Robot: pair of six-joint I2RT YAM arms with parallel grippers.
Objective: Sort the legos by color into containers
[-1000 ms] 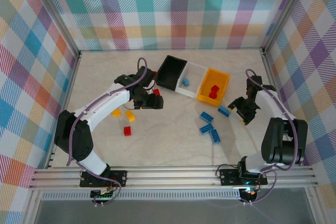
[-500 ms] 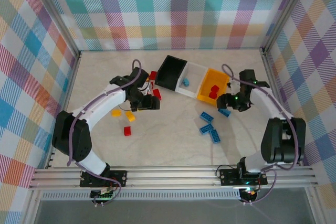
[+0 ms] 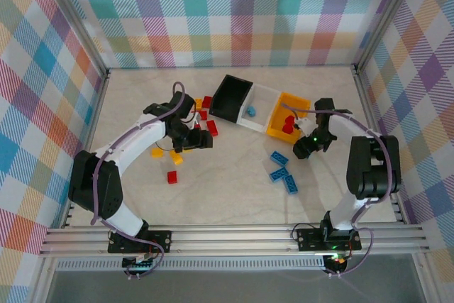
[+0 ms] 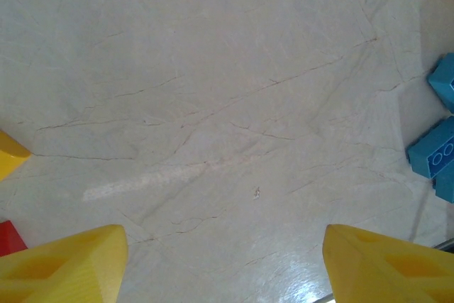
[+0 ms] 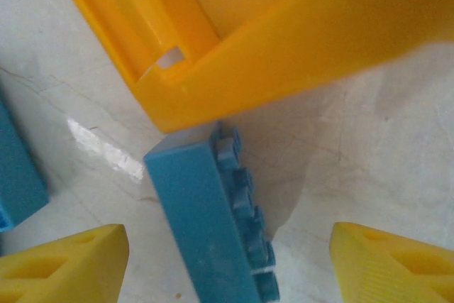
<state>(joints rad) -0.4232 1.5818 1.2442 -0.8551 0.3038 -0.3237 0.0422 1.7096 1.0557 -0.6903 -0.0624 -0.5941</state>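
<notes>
1. While the right gripper [image 5: 228,235] sits low at the orange bin [image 5: 284,40], we read it as released. Its yellow fingers [image 5: 64,267] are wide apart, with a gap on each side of the blue brick [image 5: 198,204] between them.
2. That brick lies on its side on the table [image 5: 355,154], studs toward the right-hand finger. Its far end is at the bin's near corner; we can't tell if it touches the wall.
3. A second blue brick [image 5: 18,175] shows at the left edge of the right wrist view.
4. Top view: three bins side by side at the back, with the black bin [image 3: 230,97] on the left, the clear bin [image 3: 264,103] in the middle and the orange bin on the right.
5. Contents: one small blue piece [image 3: 250,111] in the clear bin and red bricks [image 3: 287,124] in the orange bin. We can't read the black bin's dark interior.
6. Loose on the table: a blue cluster [image 3: 279,174] near the right gripper, red strays [image 3: 212,128] and yellow strays [image 3: 176,157] around the left arm, and one red brick [image 3: 172,177] further toward us.
7. The left gripper [image 4: 225,239] is also released, fingers spread and bare table between them.
8. Left wrist view: blue bricks at the right edge, a yellow corner [image 4: 8,155] at the left edge and a red sliver [image 4: 7,238] beside the left-hand finger.
</notes>
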